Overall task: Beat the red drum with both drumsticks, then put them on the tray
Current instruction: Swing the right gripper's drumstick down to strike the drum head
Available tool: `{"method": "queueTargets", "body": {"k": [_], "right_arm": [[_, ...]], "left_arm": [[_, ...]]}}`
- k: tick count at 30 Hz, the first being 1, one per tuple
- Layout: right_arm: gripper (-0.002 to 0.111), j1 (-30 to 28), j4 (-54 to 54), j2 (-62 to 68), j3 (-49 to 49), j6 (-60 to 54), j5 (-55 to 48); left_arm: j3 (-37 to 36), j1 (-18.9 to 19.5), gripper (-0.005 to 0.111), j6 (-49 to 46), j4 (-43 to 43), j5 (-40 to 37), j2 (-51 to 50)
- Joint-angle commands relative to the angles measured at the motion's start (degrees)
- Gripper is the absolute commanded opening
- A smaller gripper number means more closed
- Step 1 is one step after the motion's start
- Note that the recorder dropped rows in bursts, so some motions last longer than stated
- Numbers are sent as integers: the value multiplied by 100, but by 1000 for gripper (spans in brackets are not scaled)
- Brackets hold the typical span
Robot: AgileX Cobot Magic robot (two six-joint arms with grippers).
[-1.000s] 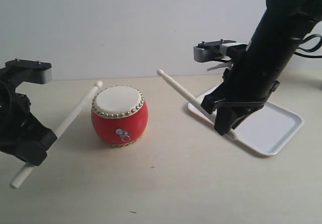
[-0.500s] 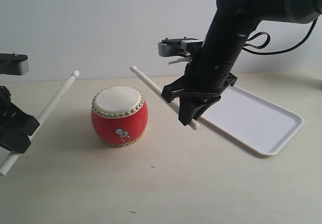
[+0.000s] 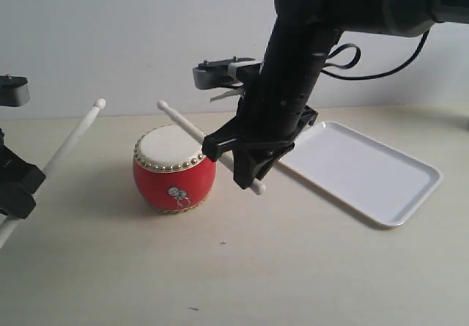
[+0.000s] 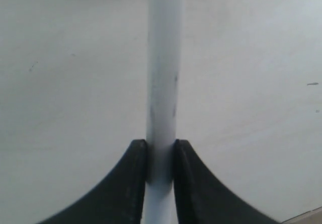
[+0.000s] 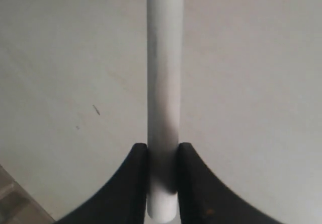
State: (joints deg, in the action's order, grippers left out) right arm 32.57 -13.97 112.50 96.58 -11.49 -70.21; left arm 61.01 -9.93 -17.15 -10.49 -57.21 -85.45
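Far left first: my left gripper [image 3: 16, 188] is mostly cut off by the frame edge in the exterior view, so you only get a black chunk of it. The wrist view settles it though. Both jaws are clamped tight on the first slim pale cream wooden drumstick [image 3: 69, 141]. That stick slants up and to the right, with its rounded tip raised in the air and well clear to the left of the drum. Its butt end runs off the picture.

Next is the small barrel-shaped red drum with a cream skin and gold studs [image 3: 174, 179], sitting upright on the pale wooden table [image 3: 293, 267].

The second cream wooden drumstick [image 3: 183, 124] slants across above the drum's right side, with its tip up over the far left edge. I can't tell if the shaft touches the rim. Its middle is hidden behind my right gripper [image 3: 245, 171], which is pinched onto it just right of the drum, with a short stub poking out below.

Far right is the flat white rectangular plastic tray [image 3: 381, 187], with nothing on it and its near-left corner hidden behind my arm.
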Motion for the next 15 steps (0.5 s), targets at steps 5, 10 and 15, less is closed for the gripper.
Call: {"method": "queueTargets", "body": {"k": [5,10,15], "right_arm": [[0,0,34,-64,51,413,24],[0,0,-505,384,-383,384,24],[0,0,-272,-2,-110,376,24]], "left_arm": [[31,3,0,-60,-110,75,4],[31,3,0,-86,-110,102,4],[31,3,0,-123,-110,189,4]]}}
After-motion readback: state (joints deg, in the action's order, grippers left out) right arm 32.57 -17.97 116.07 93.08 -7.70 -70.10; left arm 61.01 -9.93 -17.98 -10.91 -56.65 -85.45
